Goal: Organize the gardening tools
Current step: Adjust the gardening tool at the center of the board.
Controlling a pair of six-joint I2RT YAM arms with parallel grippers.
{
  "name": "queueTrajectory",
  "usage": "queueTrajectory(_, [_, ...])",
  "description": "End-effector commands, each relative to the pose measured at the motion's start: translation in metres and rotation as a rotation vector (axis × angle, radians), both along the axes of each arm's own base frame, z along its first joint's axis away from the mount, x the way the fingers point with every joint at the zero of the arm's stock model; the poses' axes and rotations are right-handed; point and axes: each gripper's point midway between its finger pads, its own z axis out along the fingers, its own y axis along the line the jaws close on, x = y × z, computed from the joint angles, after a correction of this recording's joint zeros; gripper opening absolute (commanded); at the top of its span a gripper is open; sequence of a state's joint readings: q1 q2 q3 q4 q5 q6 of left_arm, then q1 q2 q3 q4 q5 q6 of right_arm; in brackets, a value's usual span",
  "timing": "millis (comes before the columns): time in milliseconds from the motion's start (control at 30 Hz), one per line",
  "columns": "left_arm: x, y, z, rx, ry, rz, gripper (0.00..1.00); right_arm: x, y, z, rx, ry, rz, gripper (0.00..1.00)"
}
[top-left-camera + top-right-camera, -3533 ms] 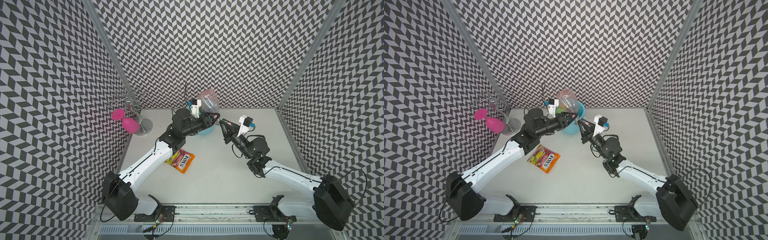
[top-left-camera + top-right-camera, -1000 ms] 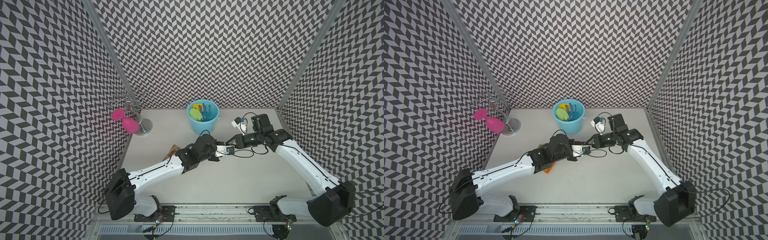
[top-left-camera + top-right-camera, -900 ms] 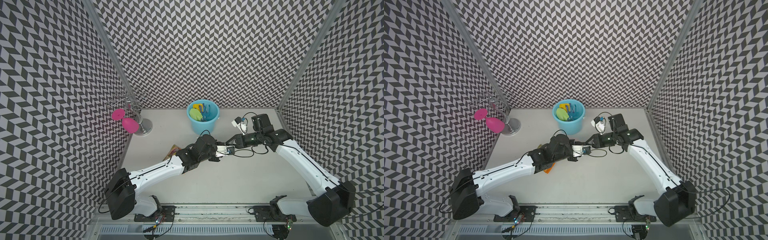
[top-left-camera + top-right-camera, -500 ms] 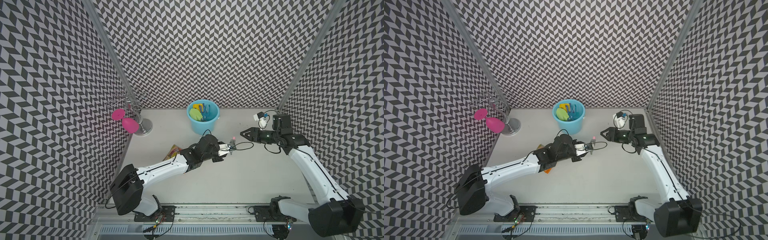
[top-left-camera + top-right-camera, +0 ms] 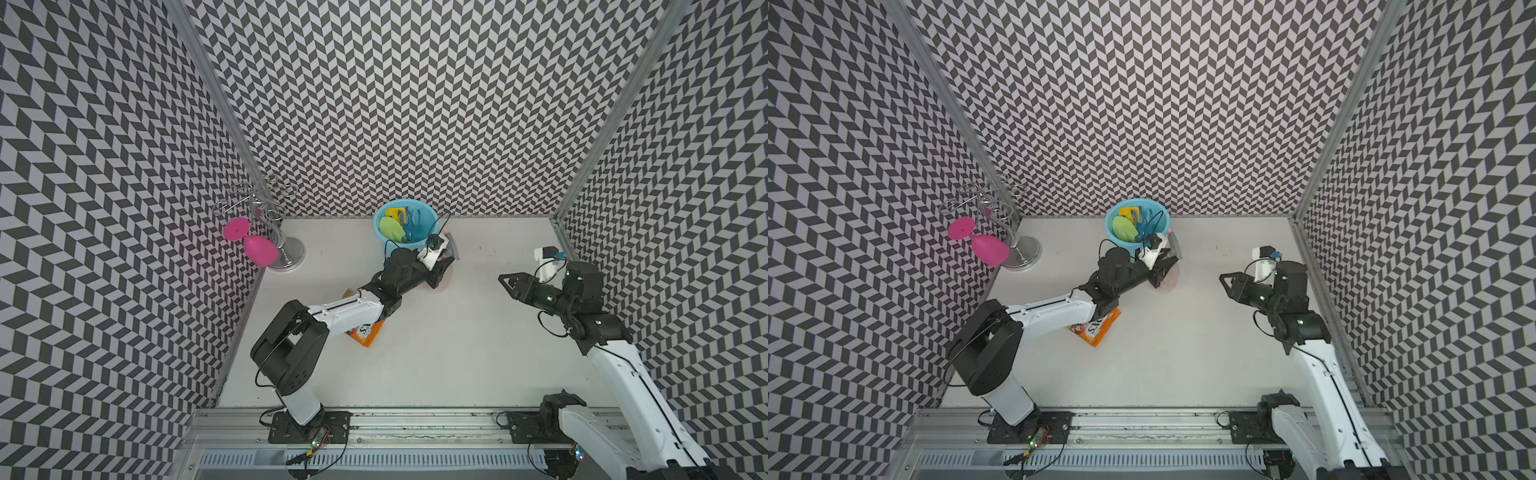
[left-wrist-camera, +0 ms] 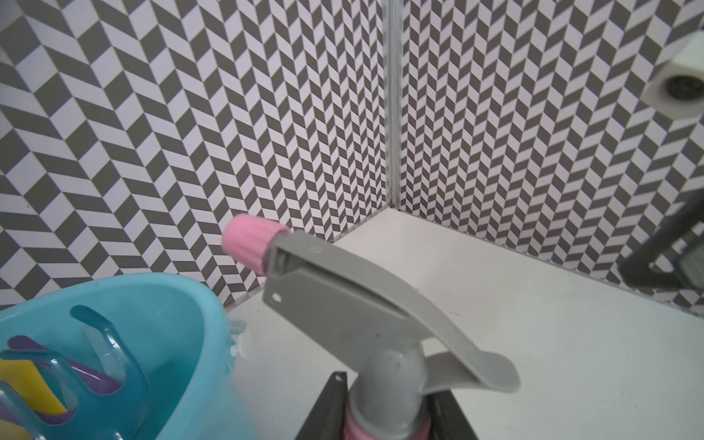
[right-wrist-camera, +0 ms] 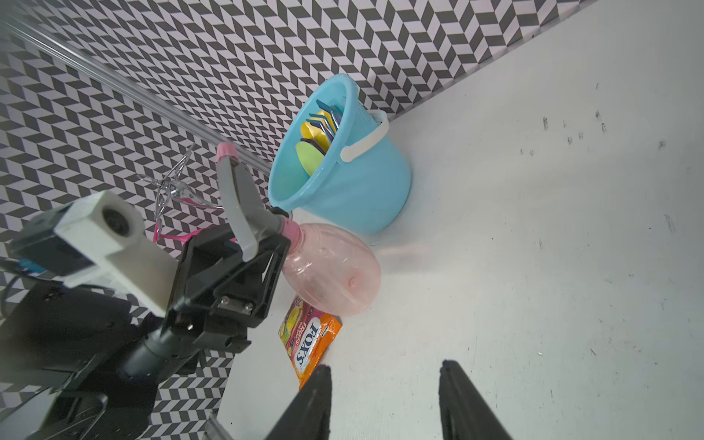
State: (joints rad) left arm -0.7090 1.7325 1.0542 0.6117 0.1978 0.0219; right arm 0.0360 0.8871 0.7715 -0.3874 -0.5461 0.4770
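1. The left pincer (image 7: 280,238) is clamped on the pink collar at the neck of the spray bottle (image 7: 331,270), one black finger on each side of it.
2. The spray bottle stands roughly upright in that grip, with its round, see-through pink body below the fingers and its grey trigger head and pink nozzle tip above them.
3. The bottle is outside the light blue bucket (image 7: 365,190) and just beside its wall. Whether the bottle's base rests on the tabletop (image 7: 533,266) or hangs just above it cannot be told.
4. The bucket stands near the back wall with its white handle folded down against its side.
5. The hand tools (image 5: 401,222) are inside the bucket. A green trowel (image 7: 308,156), a yellow blade, a blue fork (image 6: 106,343) and a purple piece can be made out, packed close together.
6. An orange candy bag (image 7: 308,343) lies flat on the tabletop near the bottle, partly under the left arm in both top views.
7. The right pincer (image 7: 386,365) is open with a clear gap between its fingers and holds nothing. In both top views it is well apart from the bottle, toward the right wall, and points at the bottle.
8. A metal stand (image 5: 286,249) with a pink glass (image 5: 259,249) hanging from it is in the back left corner.
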Motion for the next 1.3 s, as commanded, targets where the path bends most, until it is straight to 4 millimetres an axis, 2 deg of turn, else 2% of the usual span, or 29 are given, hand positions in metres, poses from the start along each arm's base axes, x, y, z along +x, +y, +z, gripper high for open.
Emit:
queueTrajectory(0, [0.013, -0.005, 0.043, -0.217, -0.043, -0.027, 0.02, 0.006, -0.004, 0.019, 0.002, -0.108, -0.029, 0.48])
queueTrajectory(133, [0.032, -0.009, 0.035, -0.263, 0.000, -0.043, 0.01, 0.003, -0.005, 0.016, 0.006, -0.109, -0.033, 0.48])
queueTrajectory(367, [0.047, -0.021, 0.011, -0.261, 0.040, -0.042, 0.01, 0.005, -0.009, 0.016, -0.034, -0.113, -0.047, 0.48])
queueTrajectory(767, [0.050, -0.037, -0.037, -0.227, 0.065, -0.058, 0.05, 0.008, -0.006, 0.009, -0.058, -0.076, -0.016, 0.48])
queueTrajectory(1100, [0.051, -0.044, -0.063, -0.231, 0.071, -0.075, 0.08, 0.009, -0.008, 0.002, -0.077, -0.054, -0.020, 0.48])
queueTrajectory(1267, [0.049, -0.047, -0.075, -0.228, 0.072, -0.092, 0.14, 0.010, -0.008, 0.000, -0.084, -0.047, -0.018, 0.48])
